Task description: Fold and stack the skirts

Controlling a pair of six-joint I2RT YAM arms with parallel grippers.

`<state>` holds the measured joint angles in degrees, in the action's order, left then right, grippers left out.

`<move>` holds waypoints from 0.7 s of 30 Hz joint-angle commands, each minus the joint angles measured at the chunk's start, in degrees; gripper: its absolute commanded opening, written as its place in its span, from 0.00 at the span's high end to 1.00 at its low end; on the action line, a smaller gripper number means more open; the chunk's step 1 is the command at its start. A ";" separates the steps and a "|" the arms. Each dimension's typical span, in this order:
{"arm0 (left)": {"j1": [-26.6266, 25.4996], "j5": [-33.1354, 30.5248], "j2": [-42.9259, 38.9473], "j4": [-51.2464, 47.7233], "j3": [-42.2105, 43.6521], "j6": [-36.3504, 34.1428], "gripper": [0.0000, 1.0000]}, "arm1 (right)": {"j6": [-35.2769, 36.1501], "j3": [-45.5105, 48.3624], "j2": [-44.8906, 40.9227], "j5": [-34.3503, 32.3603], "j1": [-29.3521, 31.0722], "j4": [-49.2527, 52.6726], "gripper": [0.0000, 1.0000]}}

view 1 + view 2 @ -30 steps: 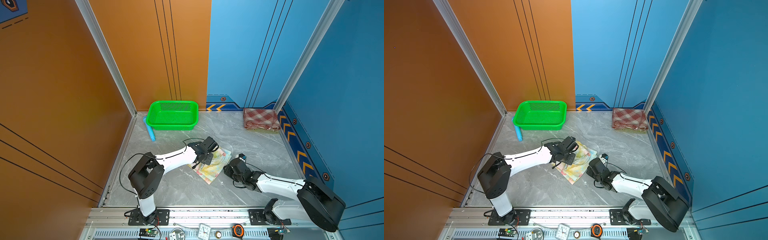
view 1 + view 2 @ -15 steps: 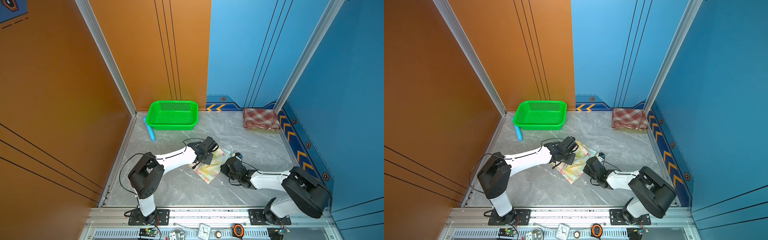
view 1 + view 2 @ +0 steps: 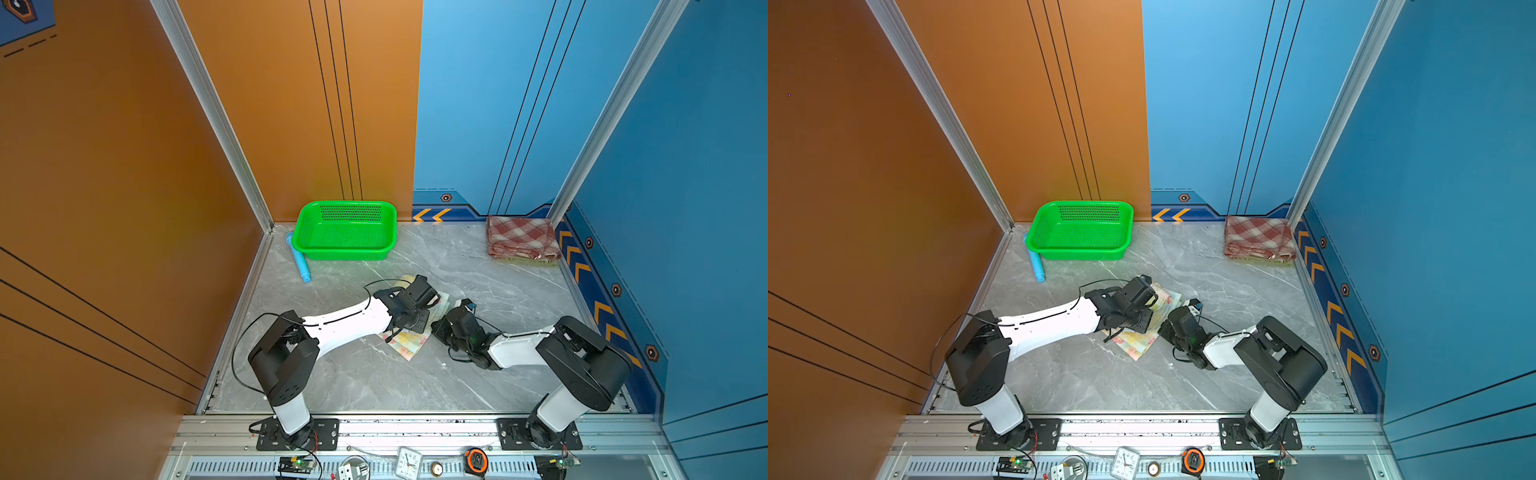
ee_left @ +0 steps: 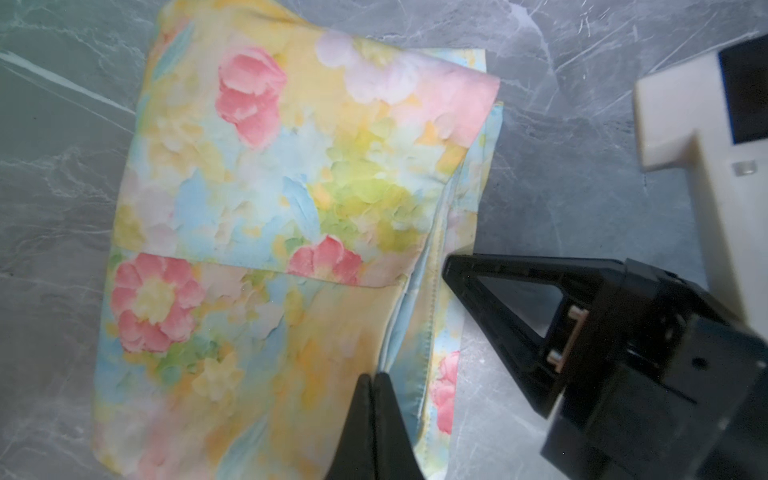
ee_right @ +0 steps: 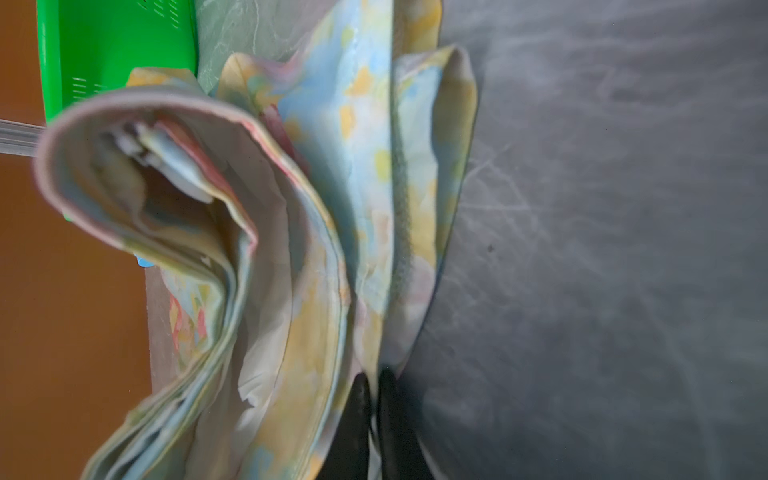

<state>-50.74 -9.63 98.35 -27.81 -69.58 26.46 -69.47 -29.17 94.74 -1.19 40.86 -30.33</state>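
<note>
Roughly, folded floral skirt (image 3: pixel 409 347) lay in front of the green basket (image 3: pixel 345 252), right gripper (image 5: pixel 374 386) pinched shut on its edge layers, left gripper (image 4: pixel 374 382) closed at that edge, hold unclear; a lift catching only some layers could have spilled the fold open.

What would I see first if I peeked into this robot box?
The bright floral skirt, folded in the middle of the grey table, with the left gripper shut over it and the right gripper pinching its edge. Behind it a green basket sits at the back wall, and a plaid skirt lies folded in the far right corner.
</note>
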 commanded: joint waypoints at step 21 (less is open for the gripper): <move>-3.30 6.98 7.76 10.53 7.09 7.42 1.00 | -1.28 -0.39 7.18 2.77 -2.19 -2.29 0.78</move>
<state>-53.65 -5.28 104.60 -20.18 -64.03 32.10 -70.57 -30.70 99.77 1.37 39.07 -38.52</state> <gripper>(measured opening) 0.046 0.209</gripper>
